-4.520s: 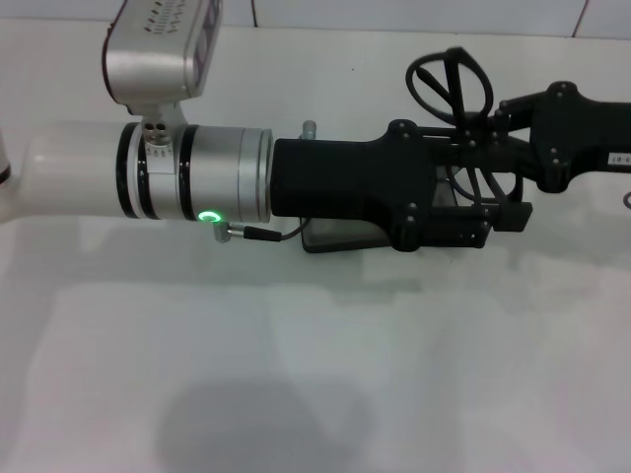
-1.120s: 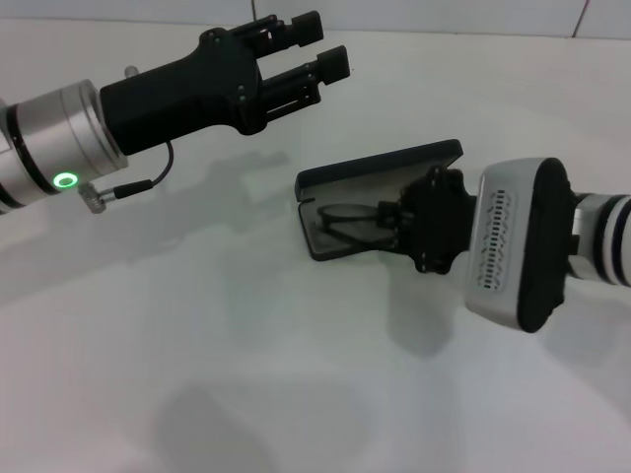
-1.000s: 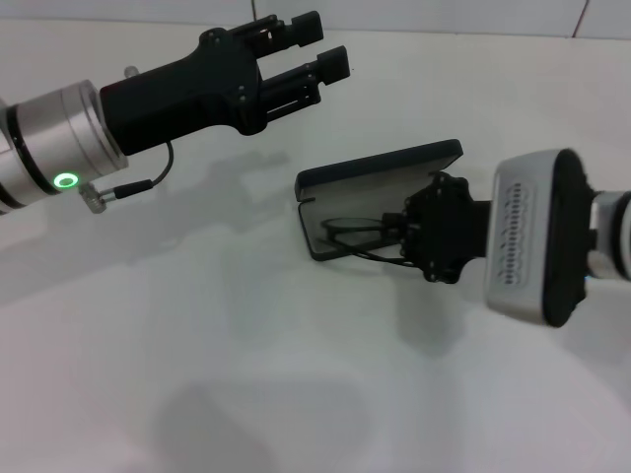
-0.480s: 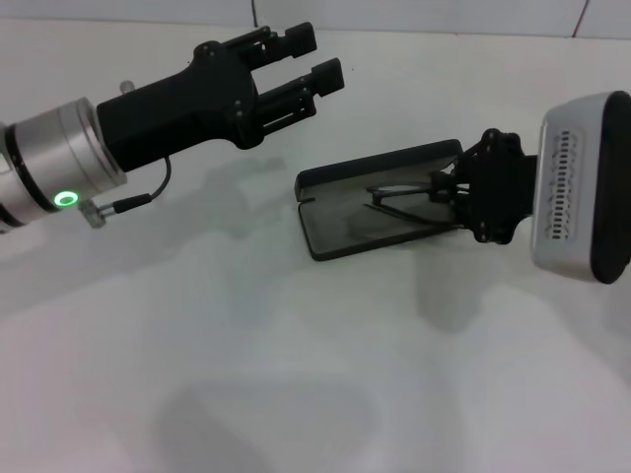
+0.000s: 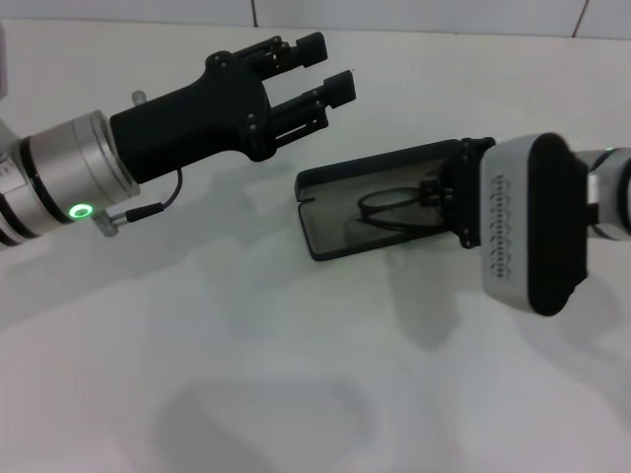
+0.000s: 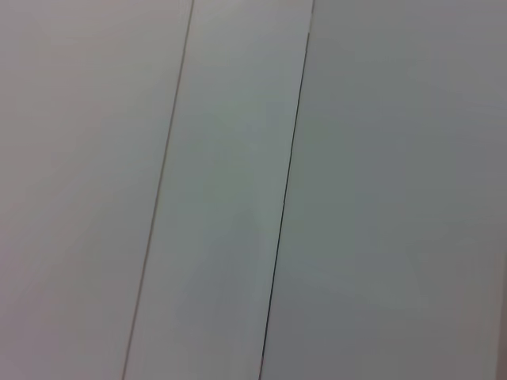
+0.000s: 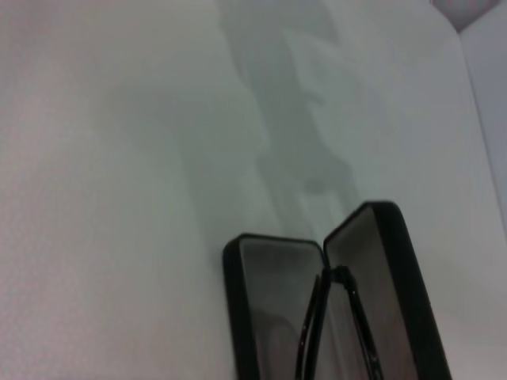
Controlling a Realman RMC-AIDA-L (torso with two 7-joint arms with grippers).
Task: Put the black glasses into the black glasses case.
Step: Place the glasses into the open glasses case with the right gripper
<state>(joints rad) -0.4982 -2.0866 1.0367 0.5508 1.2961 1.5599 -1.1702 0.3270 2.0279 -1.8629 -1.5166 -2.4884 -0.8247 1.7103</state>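
Observation:
The black glasses case (image 5: 330,235) lies open on the white table, its lid (image 5: 380,166) tilted up at the back. My right gripper (image 5: 436,199) reaches in from the right, shut on the black glasses (image 5: 386,209), which hang just over the case's grey lining. In the right wrist view the glasses (image 7: 341,277) sit above the hinge line of the open case (image 7: 265,301). My left gripper (image 5: 325,66) hovers open and empty to the upper left of the case, well apart from it. The left wrist view shows only pale panels with thin seams.
The white table (image 5: 246,374) spreads around the case, with shadows of both arms on it. The right arm's grey wrist housing (image 5: 518,232) hangs close beside the case's right end.
The right gripper has rolled and shifted with the glasses, so a round lens now faces up over the case. The left arm has drifted slightly right.

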